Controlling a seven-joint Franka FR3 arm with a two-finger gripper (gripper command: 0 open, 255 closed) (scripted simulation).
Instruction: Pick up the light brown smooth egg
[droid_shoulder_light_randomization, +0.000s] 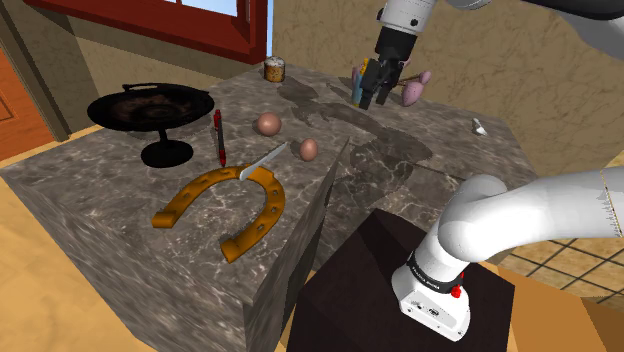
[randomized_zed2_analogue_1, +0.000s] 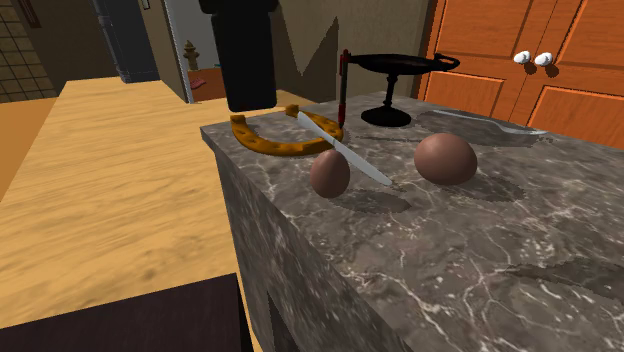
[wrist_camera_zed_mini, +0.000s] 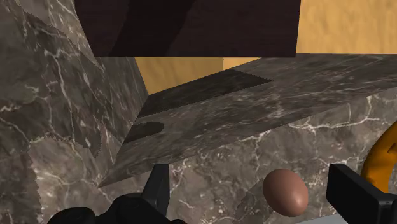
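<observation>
Wrist view has the gripper (wrist_camera_zed_mini: 249, 178), fingers spread wide, above the light brown egg (wrist_camera_zed_mini: 285, 192), which in the shoulder view lies at 4 o'clock from a second egg (droid_shoulder_light_randomization: 268, 124), near the table (droid_shoulder_light_randomization: 450, 140) edge, so an off-centre close could roll it off.

Marble counter (droid_shoulder_light_randomization: 90, 190). Set on it are a black footed dish (droid_shoulder_light_randomization: 152, 105), red pen (droid_shoulder_light_randomization: 218, 138), orange horseshoe (droid_shoulder_light_randomization: 188, 195) touched by a white knife (droid_shoulder_light_randomization: 262, 161), larger egg (droid_shoulder_light_randomization: 268, 124), smaller egg (droid_shoulder_light_randomization: 309, 149) nearer the edge, cupcake (droid_shoulder_light_randomization: 275, 69) at the far rim, pink objects (droid_shoulder_light_randomization: 415, 88), and a small white item (droid_shoulder_light_randomization: 479, 127) well apart.
</observation>
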